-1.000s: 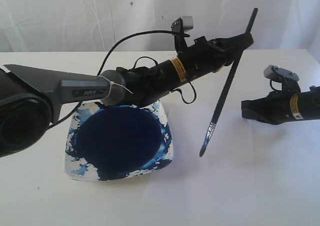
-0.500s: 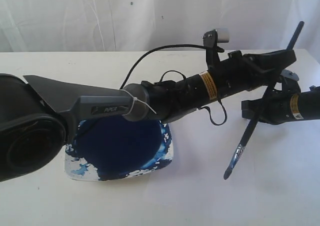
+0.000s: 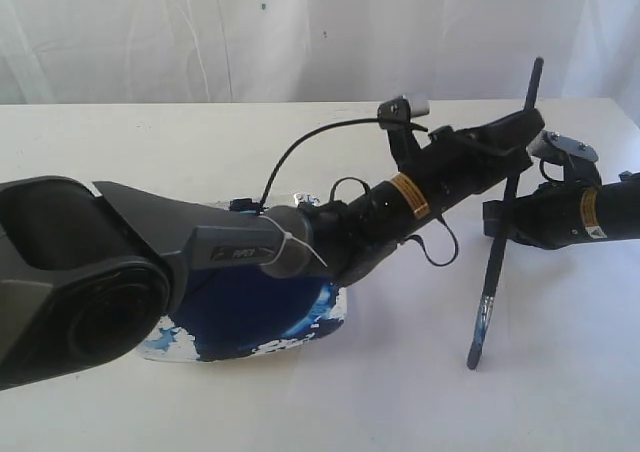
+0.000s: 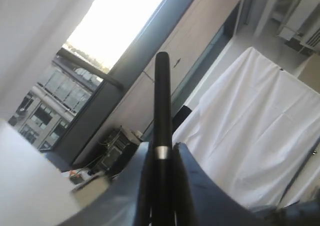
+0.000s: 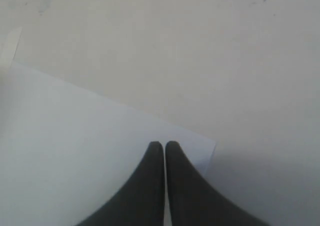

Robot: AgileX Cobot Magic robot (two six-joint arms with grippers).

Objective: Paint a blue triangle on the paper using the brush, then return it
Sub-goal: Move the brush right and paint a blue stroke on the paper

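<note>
My left gripper [image 3: 513,134] reaches across to the right side of the table, shut on the black handle of the brush [image 3: 502,232]. The brush hangs nearly upright, its blue-stained tip [image 3: 474,358] low over the white surface; I cannot tell whether it touches. In the left wrist view the handle [image 4: 162,96] stands clamped between the fingers of the left gripper [image 4: 161,147]. My right gripper [image 3: 488,218] rests just behind the brush, shut and empty. Its wrist view shows the right gripper [image 5: 164,144] over a corner of the paper [image 5: 75,136], which is blank there. No blue triangle is in view.
A white dish [image 3: 336,317] with a dark navy paint pool [image 3: 250,307] sits at centre left, mostly covered by the left arm [image 3: 230,252]. A white curtain [image 3: 200,32] closes off the back edge of the table.
The left arm has carried the brush from beside the dish to the right and lowered it; the brush now stands more upright with its tip further right. The right arm has not moved.
</note>
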